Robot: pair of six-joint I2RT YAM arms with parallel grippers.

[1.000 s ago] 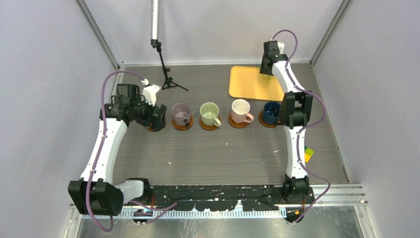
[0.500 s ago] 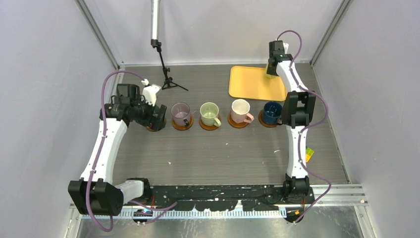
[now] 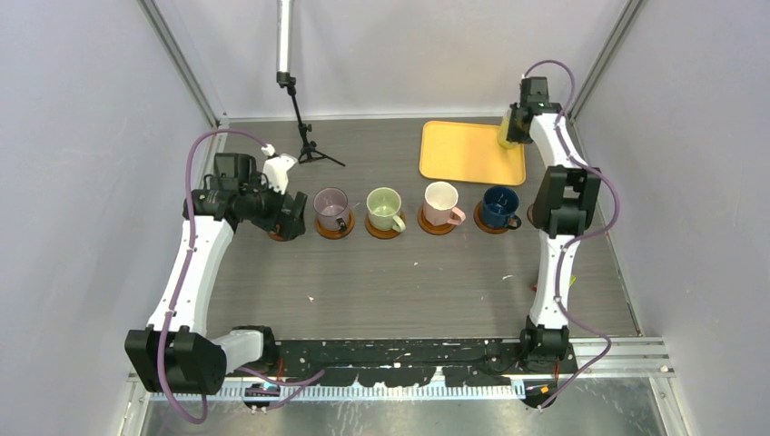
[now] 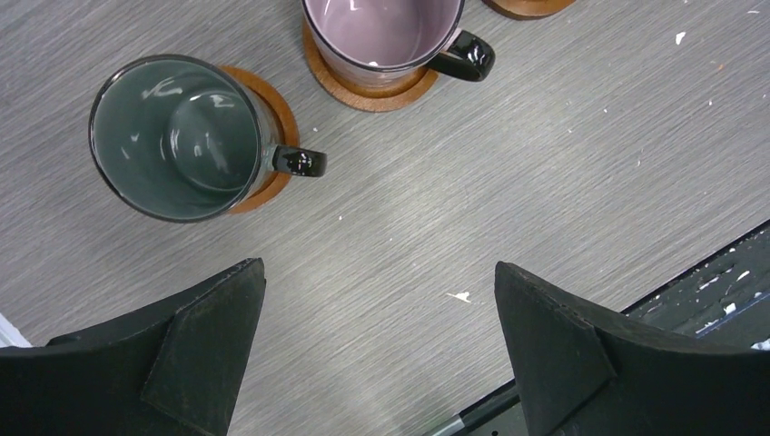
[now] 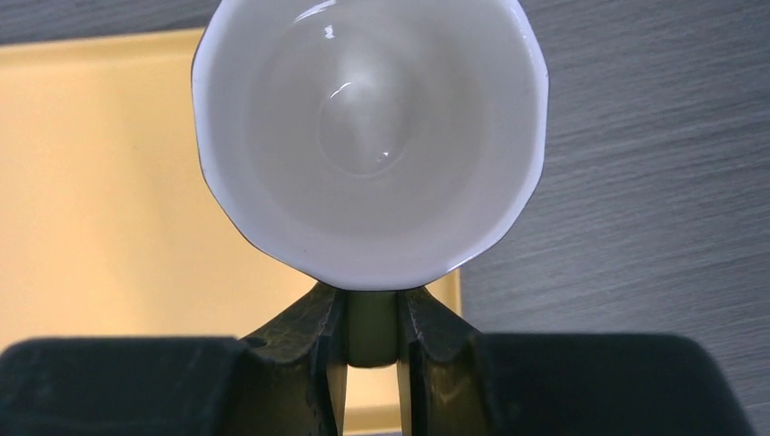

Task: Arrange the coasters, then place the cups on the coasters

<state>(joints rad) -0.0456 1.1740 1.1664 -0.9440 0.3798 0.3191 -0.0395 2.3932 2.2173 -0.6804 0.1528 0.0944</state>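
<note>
Four cups stand in a row on brown coasters: mauve (image 3: pixel 331 209), light green (image 3: pixel 384 209), pink (image 3: pixel 441 202) and navy (image 3: pixel 499 206). In the left wrist view, a dark green cup (image 4: pixel 177 136) sits on its coaster (image 4: pixel 280 107), next to the mauve cup (image 4: pixel 381 27). My left gripper (image 4: pixel 377 272) hangs open over bare table just in front of the dark green cup. My right gripper (image 5: pixel 370 327) is shut on the handle of the pale yellow cup (image 5: pixel 368 136), at the right edge of the yellow-orange tray (image 3: pixel 463 153). From above, this cup (image 3: pixel 505 134) shows beside the right gripper (image 3: pixel 518 125).
A black tripod stand (image 3: pixel 304 145) rests at the back left. Metal frame posts and grey walls close in the table on both sides. The right arm's elbow (image 3: pixel 563 200) hangs just right of the navy cup. A black rail runs along the near edge.
My right gripper has closed on the pale yellow cup's handle and carried it rightwards along the back of the tray to its right edge. The left arm has stayed put.
</note>
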